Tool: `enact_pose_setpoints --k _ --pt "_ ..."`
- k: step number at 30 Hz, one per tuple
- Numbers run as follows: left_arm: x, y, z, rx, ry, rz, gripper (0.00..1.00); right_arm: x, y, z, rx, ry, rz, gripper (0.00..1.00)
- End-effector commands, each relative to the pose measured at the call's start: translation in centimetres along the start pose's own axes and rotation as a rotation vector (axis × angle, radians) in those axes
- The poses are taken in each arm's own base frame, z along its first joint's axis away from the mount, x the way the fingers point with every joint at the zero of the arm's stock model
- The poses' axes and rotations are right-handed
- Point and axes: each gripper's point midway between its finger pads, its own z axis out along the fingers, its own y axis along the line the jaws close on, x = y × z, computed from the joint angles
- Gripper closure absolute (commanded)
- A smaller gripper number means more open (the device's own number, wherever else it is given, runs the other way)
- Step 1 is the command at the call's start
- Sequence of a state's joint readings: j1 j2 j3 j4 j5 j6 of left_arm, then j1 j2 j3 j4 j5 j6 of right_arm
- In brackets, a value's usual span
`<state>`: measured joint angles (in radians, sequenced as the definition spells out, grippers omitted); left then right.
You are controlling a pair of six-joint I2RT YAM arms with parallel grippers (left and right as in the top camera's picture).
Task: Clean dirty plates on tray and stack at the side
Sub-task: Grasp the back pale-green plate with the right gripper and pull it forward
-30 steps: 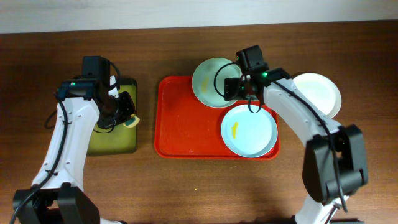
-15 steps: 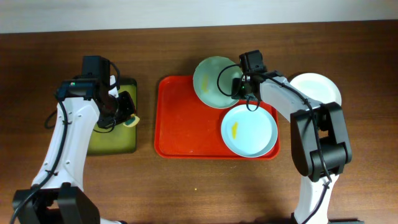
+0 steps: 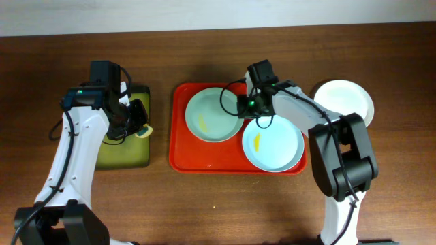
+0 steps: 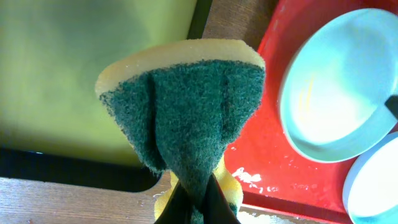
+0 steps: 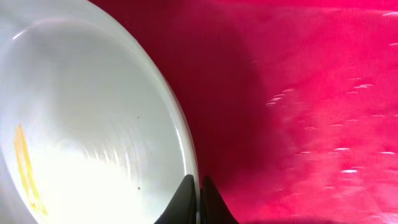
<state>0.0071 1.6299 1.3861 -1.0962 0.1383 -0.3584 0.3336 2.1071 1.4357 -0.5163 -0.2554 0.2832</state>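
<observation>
R gripper (image 5: 198,186): jaws almost together, pinching the rim of the mint green plate (image 3: 213,114) at its 3 o'clock edge. Can't tell if that edge is lifted.

L gripper (image 4: 198,200): jaws squeezed on a sponge (image 4: 186,106), yellow foam w/ green scouring face, creased by the grip, over the black tray (image 3: 122,155) w/ olive-green inside.

Red tray (image 3: 204,158) holds two plates. The mint one is in its 11 o'clock part, w/ a yellow streak (image 3: 203,122) at approx 7 o'clock inside it. The light blue plate (image 3: 276,146) is in the 4 o'clock corner, w/ a yellow smear (image 3: 257,142) at 9 o'clock of its centre.

White plate (image 3: 347,102) sits on the wooden table (image 3: 204,211), off the red tray at its 2 o'clock, partly behind the R arm.
</observation>
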Motion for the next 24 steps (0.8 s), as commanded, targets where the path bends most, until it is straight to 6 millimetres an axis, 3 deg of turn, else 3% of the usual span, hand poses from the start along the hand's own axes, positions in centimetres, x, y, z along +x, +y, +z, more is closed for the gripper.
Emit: enact_pose_setpoints --k 1,6,14,20,24 --pt "-0.6 -0.2 -0.8 0.004 -0.033 0.021 1.0 1.5 2.8 0.8 -0.065 0.045 -0.107 0.96" --pt "-0.6 -0.2 -0.8 0.004 -0.034 0.021 1.0 4.2 5.7 1.2 -0.108 0.121 -0.222 0.96" --pt "-0.5 -0.2 -0.8 0.004 -0.032 0.022 1.0 8.2 8.4 1.4 -0.12 0.232 -0.359 0.96" --pt "-0.4 0.0 -0.2 0.002 -0.029 0.021 1.0 7.4 8.4 -0.8 -0.07 0.256 -0.352 0.96" --pt "-0.4 -0.1 -0.2 0.003 -0.031 0.021 1.0 4.9 5.2 -1.0 0.155 0.172 -0.325 0.96"
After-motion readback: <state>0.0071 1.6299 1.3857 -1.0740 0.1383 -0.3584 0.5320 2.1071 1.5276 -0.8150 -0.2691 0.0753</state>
